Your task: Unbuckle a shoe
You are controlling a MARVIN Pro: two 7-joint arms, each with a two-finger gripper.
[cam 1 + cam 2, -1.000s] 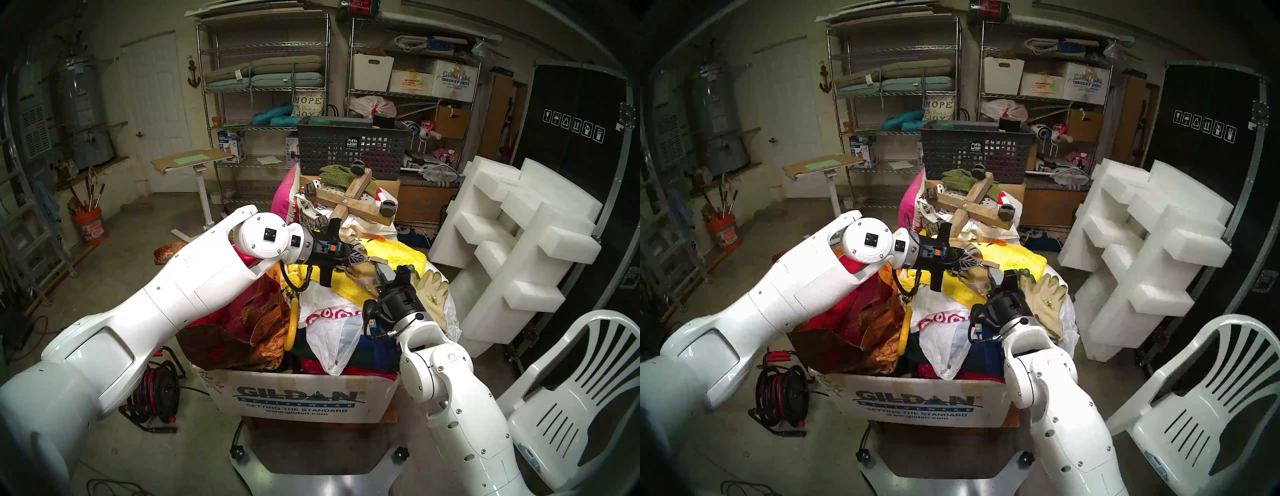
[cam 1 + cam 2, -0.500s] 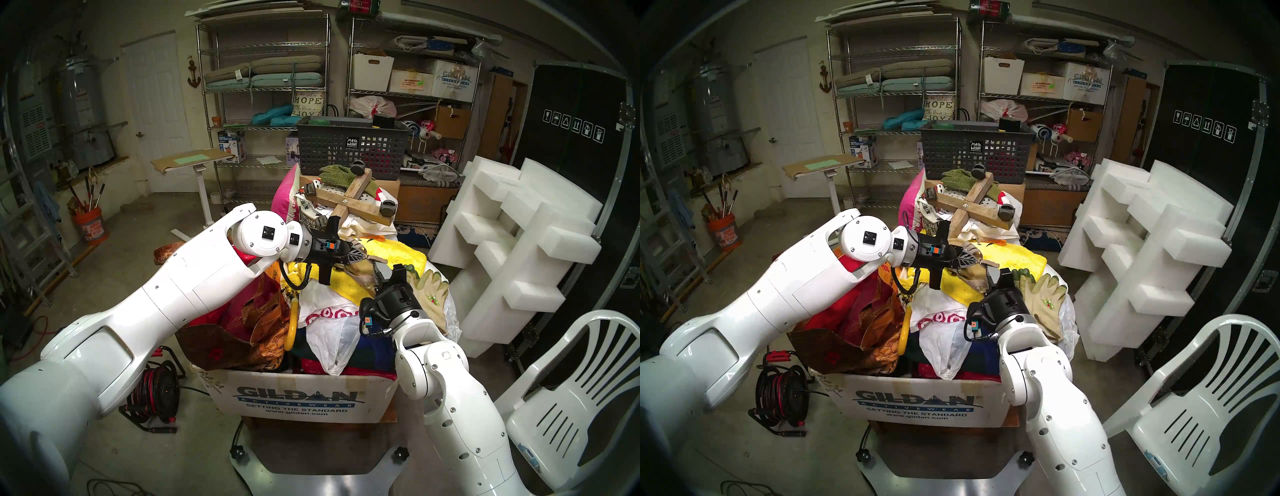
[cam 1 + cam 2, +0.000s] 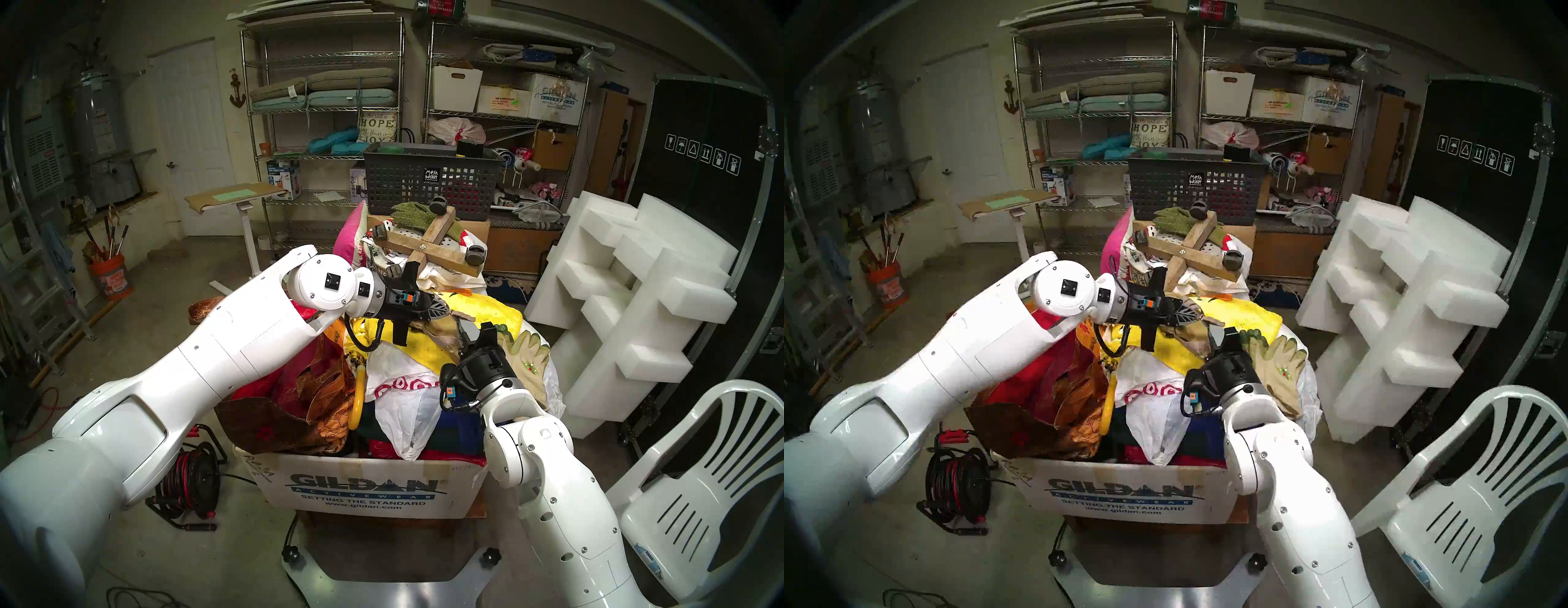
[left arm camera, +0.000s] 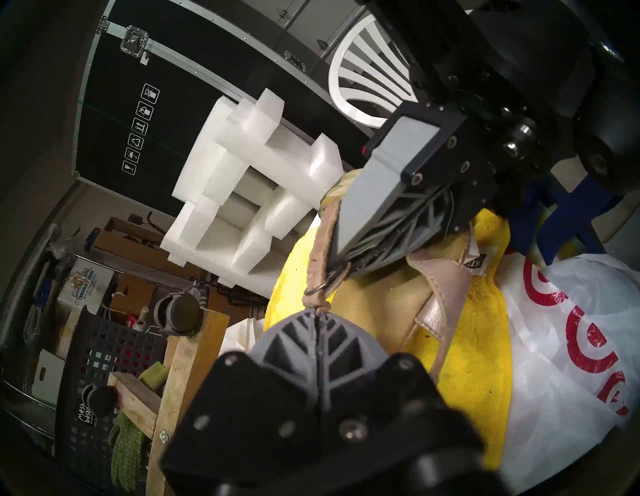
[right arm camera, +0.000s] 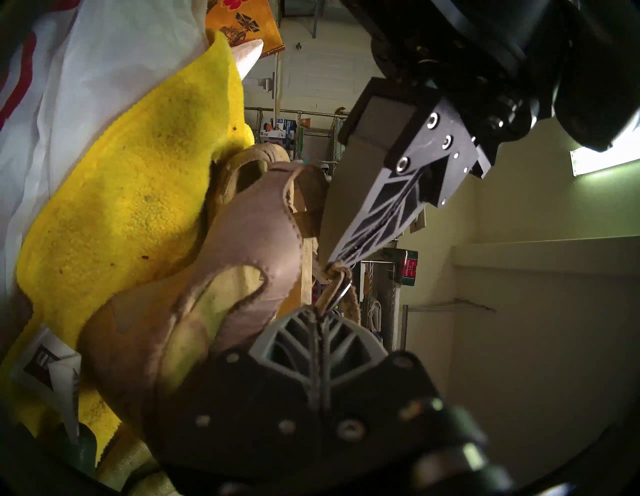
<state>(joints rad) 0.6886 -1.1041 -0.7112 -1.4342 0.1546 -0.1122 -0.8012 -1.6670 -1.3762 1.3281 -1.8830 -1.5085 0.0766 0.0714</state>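
1. Nearest, the right gripper (image 5: 320,311) is clamped tight on the thin ankle strap (image 4: 320,256), just beside the metal buckle ring (image 4: 317,289).
2. Past the ring, the left gripper (image 4: 317,309) is pinched on the strap's other end, so the buckle sits between both.
3. The tan wedge sandal (image 5: 221,277) lies on a yellow towel (image 4: 464,332) atop the clutter-filled box.
4. Judging by this, both grips are set; the strap looks still threaded, so freeing it remains.

My left end effector (image 4: 317,311) hides the strap end it pinches — the sandal (image 4: 391,304) slips under my right end effector (image 4: 337,265), toe out of sight; buckle pin too small to read.
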